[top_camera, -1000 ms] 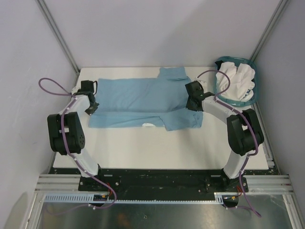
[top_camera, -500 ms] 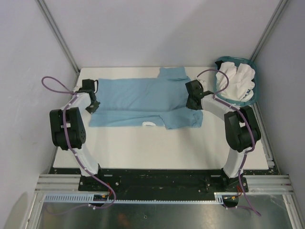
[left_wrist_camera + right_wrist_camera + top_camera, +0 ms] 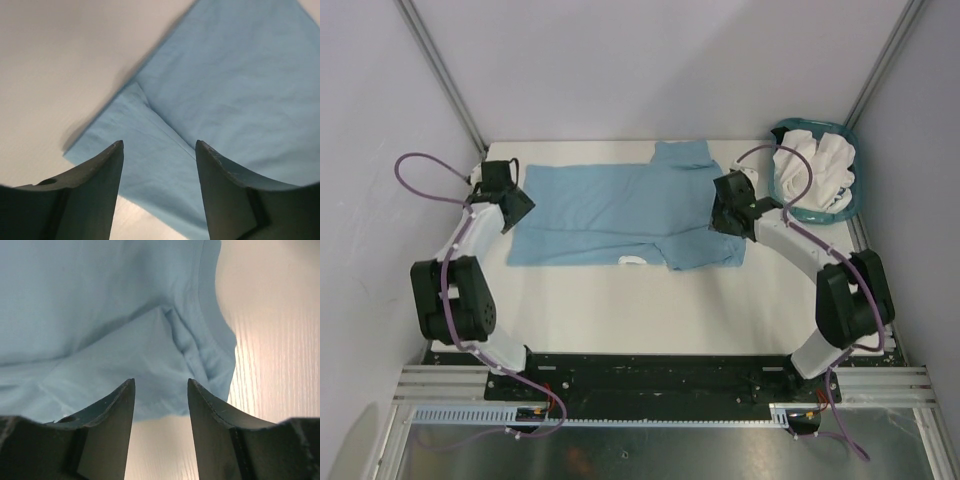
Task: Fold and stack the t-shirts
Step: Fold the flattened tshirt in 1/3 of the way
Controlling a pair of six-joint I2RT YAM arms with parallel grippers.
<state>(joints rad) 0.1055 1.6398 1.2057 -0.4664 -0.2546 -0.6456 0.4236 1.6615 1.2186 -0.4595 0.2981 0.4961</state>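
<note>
A light blue t-shirt [image 3: 620, 210] lies flat across the back of the white table [image 3: 650, 310], its near edge folded up over itself, with a bit of white print [image 3: 634, 261] peeking out at the front. My left gripper [image 3: 516, 205] hovers at the shirt's left end, open, cloth below it [image 3: 210, 85] and nothing between the fingers. My right gripper [image 3: 728, 212] stands open above the shirt's right sleeve [image 3: 150, 340], also holding nothing. White t-shirts [image 3: 817, 170] are bunched in the basket.
A teal plastic basket [image 3: 848, 205] sits at the table's back right corner, close behind the right arm. Grey walls enclose the table on three sides. Purple cables loop off both arms.
Both grippers have opened and let go of the blue shirt's edge. Both have lifted and drawn slightly outward. The shirt stays folded along its near edge.
</note>
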